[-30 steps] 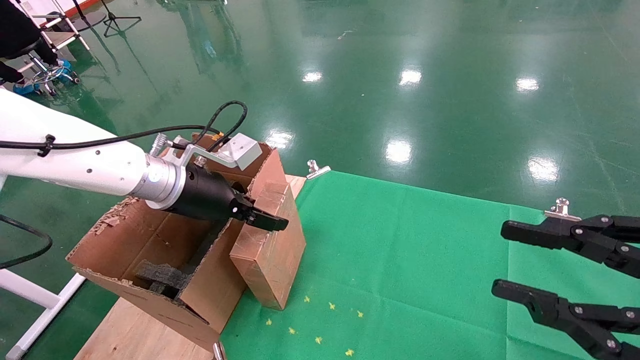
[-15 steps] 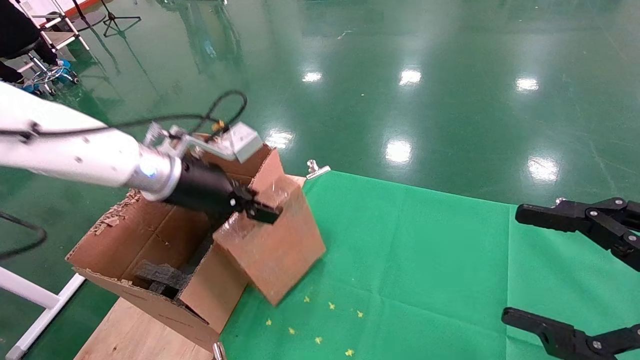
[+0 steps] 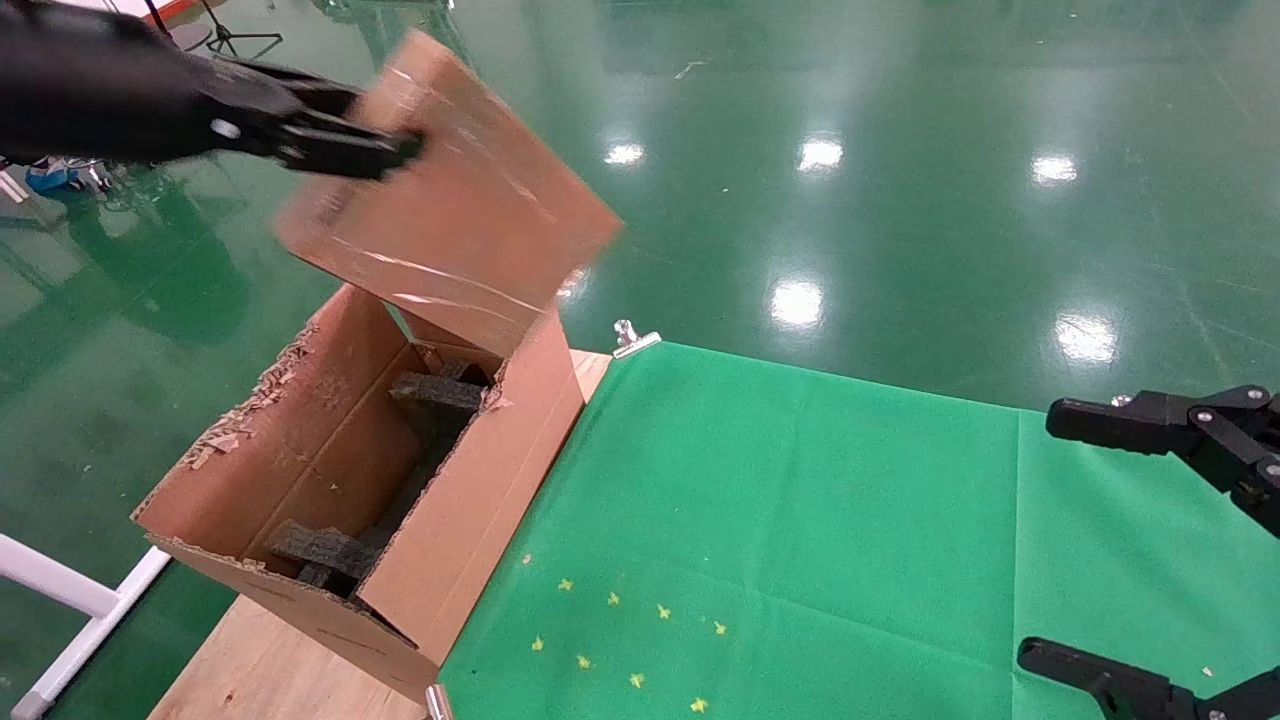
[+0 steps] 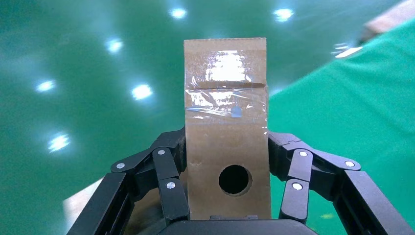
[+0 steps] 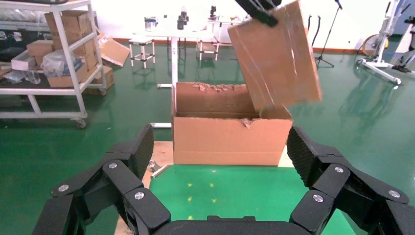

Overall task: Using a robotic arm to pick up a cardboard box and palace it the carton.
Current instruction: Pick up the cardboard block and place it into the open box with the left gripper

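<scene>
My left gripper (image 3: 385, 150) is shut on the cardboard box (image 3: 450, 200), a plain brown taped block, and holds it tilted in the air above the far end of the carton (image 3: 470, 510). In the left wrist view the cardboard box (image 4: 226, 127) sits clamped between the fingers (image 4: 169, 181) and shows a round hole. The carton stands open at the table's left edge, with ragged flaps and black foam blocks (image 3: 320, 550) inside. The right wrist view shows the carton (image 5: 230, 134) with the cardboard box (image 5: 276, 56) over it. My right gripper (image 3: 1130, 540) is open and empty at the right edge.
A green cloth (image 3: 800, 520) covers the table, with small yellow marks (image 3: 620, 630) near the front. Metal clips (image 3: 630, 338) pin the cloth at its edges. The wooden tabletop (image 3: 260, 670) shows under the carton. Shiny green floor lies beyond.
My left gripper has lifted the cardboard box from the cloth beside the carton, up and to the left, above the carton. The right gripper has drifted slightly right.
</scene>
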`<act>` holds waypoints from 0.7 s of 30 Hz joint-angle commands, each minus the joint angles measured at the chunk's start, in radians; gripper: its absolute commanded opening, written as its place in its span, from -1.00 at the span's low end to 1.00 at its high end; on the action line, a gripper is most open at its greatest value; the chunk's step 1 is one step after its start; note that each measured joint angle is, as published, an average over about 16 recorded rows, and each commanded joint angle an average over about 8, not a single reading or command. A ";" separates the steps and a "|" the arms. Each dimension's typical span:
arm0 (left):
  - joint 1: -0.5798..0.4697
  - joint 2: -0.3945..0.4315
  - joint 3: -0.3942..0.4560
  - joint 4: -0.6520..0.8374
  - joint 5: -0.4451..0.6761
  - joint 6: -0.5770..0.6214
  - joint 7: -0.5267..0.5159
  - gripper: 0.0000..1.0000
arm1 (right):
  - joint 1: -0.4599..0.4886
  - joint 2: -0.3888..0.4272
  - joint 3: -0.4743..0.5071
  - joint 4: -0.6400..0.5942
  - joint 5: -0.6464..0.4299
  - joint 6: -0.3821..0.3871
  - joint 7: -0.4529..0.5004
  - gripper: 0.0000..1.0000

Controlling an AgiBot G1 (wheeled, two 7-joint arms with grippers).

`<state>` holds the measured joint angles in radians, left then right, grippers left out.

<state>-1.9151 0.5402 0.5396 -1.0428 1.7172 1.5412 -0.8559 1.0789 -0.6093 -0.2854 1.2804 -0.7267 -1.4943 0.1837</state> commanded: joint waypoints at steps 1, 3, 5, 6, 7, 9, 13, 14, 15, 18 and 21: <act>-0.054 -0.018 -0.001 0.040 0.032 0.007 0.041 -1.00 | 0.000 0.000 0.000 0.000 0.000 0.000 0.000 1.00; -0.073 -0.022 0.019 0.086 0.085 0.000 0.085 -1.00 | 0.000 0.000 0.000 0.000 0.000 0.000 0.000 1.00; -0.079 -0.020 0.040 0.141 0.130 -0.011 0.128 -1.00 | 0.000 0.000 0.000 0.000 0.000 0.000 0.000 1.00; -0.079 -0.017 0.051 0.172 0.151 -0.019 0.150 -1.00 | 0.000 0.000 0.000 0.000 0.000 0.000 0.000 1.00; -0.077 -0.013 0.060 0.203 0.170 -0.029 0.171 -1.00 | 0.000 0.000 -0.001 0.000 0.000 0.000 0.000 1.00; -0.069 -0.004 0.081 0.267 0.212 -0.058 0.209 -1.00 | 0.000 0.000 -0.001 0.000 0.000 0.000 0.000 1.00; -0.050 0.023 0.114 0.390 0.279 -0.122 0.245 -1.00 | 0.000 0.000 -0.001 0.000 0.001 0.000 0.000 1.00; -0.046 0.031 0.120 0.419 0.294 -0.139 0.245 -1.00 | 0.000 0.000 -0.001 0.000 0.001 0.000 -0.001 1.00; -0.041 0.039 0.125 0.447 0.306 -0.156 0.243 -1.00 | 0.000 0.000 -0.001 0.000 0.001 0.000 -0.001 1.00; -0.030 0.064 0.131 0.527 0.325 -0.203 0.226 -1.00 | 0.000 0.001 -0.001 0.000 0.001 0.001 -0.001 1.00; -0.017 0.093 0.136 0.597 0.340 -0.254 0.202 -1.00 | 0.000 0.001 -0.001 0.000 0.001 0.001 -0.001 1.00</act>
<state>-1.9319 0.6357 0.6768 -0.4535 2.0583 1.2844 -0.6536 1.0792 -0.6087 -0.2869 1.2804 -0.7257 -1.4937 0.1830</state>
